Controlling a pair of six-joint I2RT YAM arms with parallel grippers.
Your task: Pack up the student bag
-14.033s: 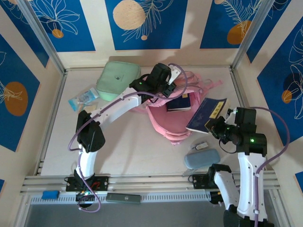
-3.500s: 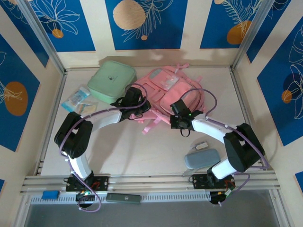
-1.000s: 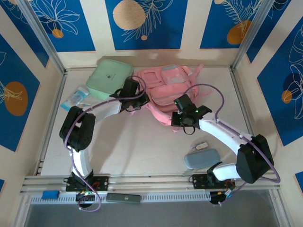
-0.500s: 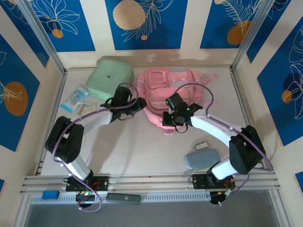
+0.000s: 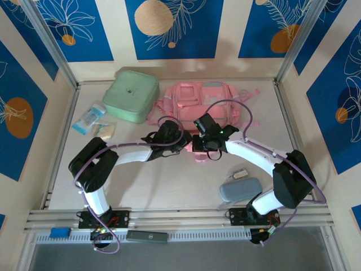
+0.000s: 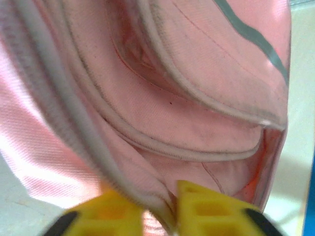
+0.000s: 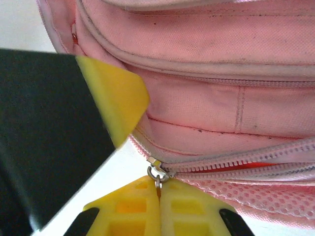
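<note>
Pale tabletop (image 5: 169, 175), boxed in by blue and cream wall panels (image 5: 169, 28) printed with leaves. Student bag (image 5: 200, 101) lies at upper centre of the overhead view, pink, pockets facing up, straps trailing off its right side. Mint green case (image 5: 131, 95) sits just beside it on the left, touching or nearly so. Two small packets (image 5: 90, 117) lie near the left edge. A grey-blue pouch (image 5: 240, 189) rests at lower right, well apart from the bag, with a small white item (image 5: 241, 173) just above it.

Both arms reach in to the bag's near edge, and their wrists meet close together at mid frame.

Left wrist view: left gripper (image 6: 165, 216) at the bottom of the frame, yellow fingers (image 6: 206, 209) closing in on a fold of the bag's piped seam, with fabric between them. Pink pocket seams curve across the rest of the frame.

Right wrist view: right gripper (image 7: 158, 206) at bottom centre, jaws together with the metal zip pull (image 7: 157, 183) nipped between them. The zip runs off to the right along the bag's lower edge, with a sliver of orange showing between the teeth. Pink mesh lies below the zip. The other arm's black body and yellow finger fill the left side of the frame.
</note>
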